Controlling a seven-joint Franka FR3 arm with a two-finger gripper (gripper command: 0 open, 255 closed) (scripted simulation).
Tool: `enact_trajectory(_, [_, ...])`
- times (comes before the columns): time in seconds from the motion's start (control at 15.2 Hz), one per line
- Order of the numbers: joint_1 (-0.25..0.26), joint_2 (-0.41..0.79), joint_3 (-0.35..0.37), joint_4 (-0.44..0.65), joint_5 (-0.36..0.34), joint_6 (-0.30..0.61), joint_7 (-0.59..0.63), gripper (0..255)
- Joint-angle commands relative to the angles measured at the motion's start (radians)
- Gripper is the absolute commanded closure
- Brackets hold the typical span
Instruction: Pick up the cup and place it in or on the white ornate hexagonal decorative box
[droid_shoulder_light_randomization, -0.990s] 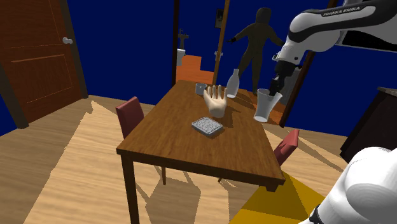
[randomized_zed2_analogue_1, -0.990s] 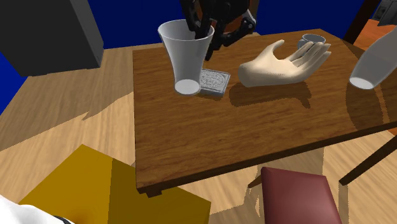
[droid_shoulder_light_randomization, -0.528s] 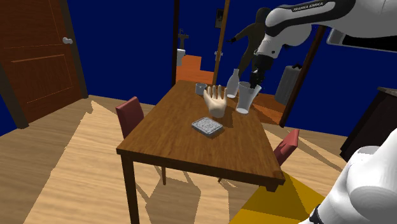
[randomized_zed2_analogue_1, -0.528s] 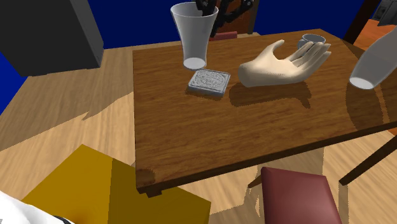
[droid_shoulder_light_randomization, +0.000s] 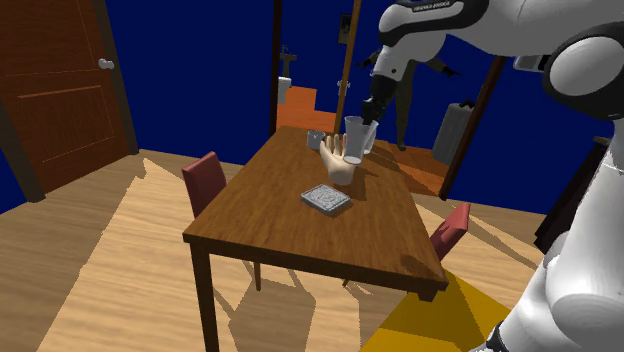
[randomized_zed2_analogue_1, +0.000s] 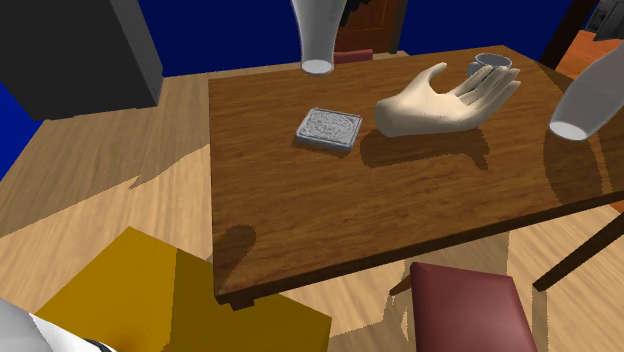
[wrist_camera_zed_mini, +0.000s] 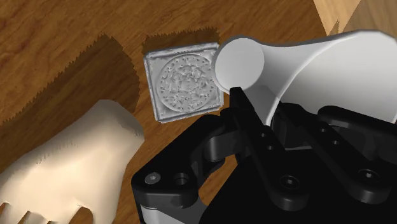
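The fingers (wrist_camera_zed_mini: 242, 114) are clenched on the side wall of the cup (wrist_camera_zed_mini: 299, 60), a tall white tapered vessel. The cup hangs in the air, clear of the table (droid_shoulder_light_randomization: 300, 235). It is tilted, and its closed round base points away from the fingers. The ornate box (wrist_camera_zed_mini: 183, 79) is pale grey and square in outline, with a round relief pattern on its lid. It lies flat on the table, below and beyond the fingertips. The cup's base is raised above the box and does not touch it. A beige hand model (randomized_zed2_analogue_1: 445, 100) rests on the table near the box, to one side of the fingers.
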Motion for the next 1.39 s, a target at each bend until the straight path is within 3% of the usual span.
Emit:
enact_trajectory(0.0, [-0.006,0.093,0.005,0.127,0.037,-0.039,0.012,255])
enact_trajectory(0.33, [-0.059,0.351,0.031,0.513,0.128,-0.170,0.067,255])
enact_trajectory(1.32, [-0.015,0.306,0.032,0.242,0.113,0.049,0.011,255])
